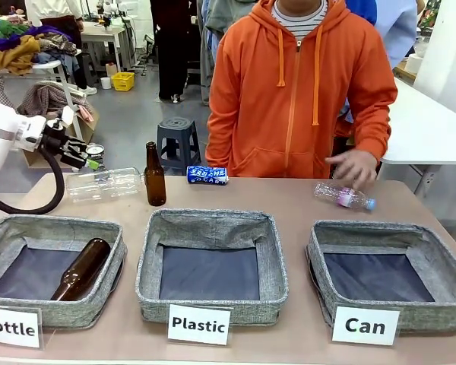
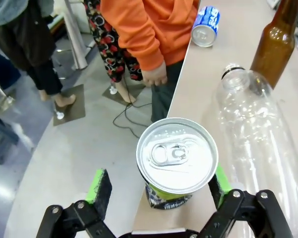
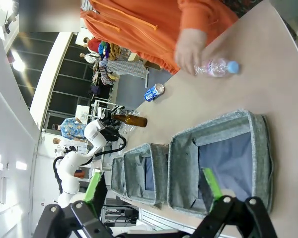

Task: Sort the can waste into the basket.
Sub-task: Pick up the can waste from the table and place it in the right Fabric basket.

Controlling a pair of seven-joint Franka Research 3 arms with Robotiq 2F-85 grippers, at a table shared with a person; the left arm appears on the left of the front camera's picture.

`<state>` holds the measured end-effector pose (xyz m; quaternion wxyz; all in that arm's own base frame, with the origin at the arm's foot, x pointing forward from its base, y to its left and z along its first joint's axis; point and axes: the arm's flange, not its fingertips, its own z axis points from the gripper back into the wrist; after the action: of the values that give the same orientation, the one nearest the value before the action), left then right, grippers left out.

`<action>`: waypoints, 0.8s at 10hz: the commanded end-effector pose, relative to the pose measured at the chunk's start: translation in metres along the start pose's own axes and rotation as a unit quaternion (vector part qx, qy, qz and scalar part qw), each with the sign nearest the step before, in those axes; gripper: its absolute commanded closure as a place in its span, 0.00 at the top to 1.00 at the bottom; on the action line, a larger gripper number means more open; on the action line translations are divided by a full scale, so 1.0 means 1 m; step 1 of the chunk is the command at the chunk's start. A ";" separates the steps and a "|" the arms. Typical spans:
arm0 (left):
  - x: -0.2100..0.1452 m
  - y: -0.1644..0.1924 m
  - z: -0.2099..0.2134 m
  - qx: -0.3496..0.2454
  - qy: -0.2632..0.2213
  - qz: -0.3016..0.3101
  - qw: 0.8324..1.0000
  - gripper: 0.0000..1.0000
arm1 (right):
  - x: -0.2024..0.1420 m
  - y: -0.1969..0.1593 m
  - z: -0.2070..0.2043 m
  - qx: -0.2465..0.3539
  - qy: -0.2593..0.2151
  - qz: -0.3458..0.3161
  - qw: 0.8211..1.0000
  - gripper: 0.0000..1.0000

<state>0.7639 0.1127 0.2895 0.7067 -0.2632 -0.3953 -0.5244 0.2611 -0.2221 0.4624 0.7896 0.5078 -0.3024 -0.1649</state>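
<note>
While the silver can (image 2: 177,154) stands upright at the table's ten o'clock corner, the left gripper (image 2: 159,186) slants toward it, probably so its pads can close on the can's sides. Its fingers are spread wide astride the can, gripping nothing. The blue can (image 1: 207,175) lies on its side at twelve o'clock. Beside the Can basket (image 1: 380,228) at four o'clock, the right gripper (image 3: 154,191) is spread and empty.

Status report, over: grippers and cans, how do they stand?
Left gripper jaws open around upright silver can. Right gripper open, empty, by Can basket. Blue can lies on table. Clear plastic bottle crowds silver can.
</note>
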 end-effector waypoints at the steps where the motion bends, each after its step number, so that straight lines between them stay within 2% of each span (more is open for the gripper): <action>1: 0.002 0.020 -0.001 -0.007 -0.017 0.008 1.000 1.00 | 0.003 0.000 -0.002 0.012 -0.008 0.012 1.000 1.00; 2: 0.003 0.020 -0.004 -0.010 -0.024 0.005 1.000 1.00 | 0.003 0.000 -0.002 0.012 -0.008 0.012 1.000 1.00; 3: 0.003 0.020 -0.007 -0.017 -0.020 0.005 1.000 0.40 | 0.003 0.000 -0.002 0.012 -0.008 0.012 1.000 1.00; 4: 0.002 0.019 -0.010 -0.022 -0.018 0.005 1.000 0.40 | 0.003 0.000 -0.002 0.012 -0.008 0.012 1.000 1.00; 5: 0.001 0.019 -0.011 -0.030 -0.018 0.006 0.999 0.00 | 0.003 0.000 -0.002 0.012 -0.008 0.012 1.000 1.00; 6: 0.001 0.018 -0.011 -0.035 -0.019 0.004 0.999 0.36 | 0.003 0.000 -0.002 0.012 -0.008 0.012 1.000 1.00; 7: 0.002 0.016 -0.012 -0.051 -0.025 0.000 0.998 0.00 | 0.003 0.000 -0.002 0.012 -0.008 0.012 1.000 1.00; 8: 0.005 0.012 -0.014 -0.060 -0.027 -0.006 0.998 0.00 | 0.003 0.000 -0.002 0.012 -0.008 0.012 1.000 1.00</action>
<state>0.7726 0.1043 0.2813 0.6832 -0.3039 -0.3900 -0.5374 0.2611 -0.2221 0.4624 0.7896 0.5079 -0.3024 -0.1649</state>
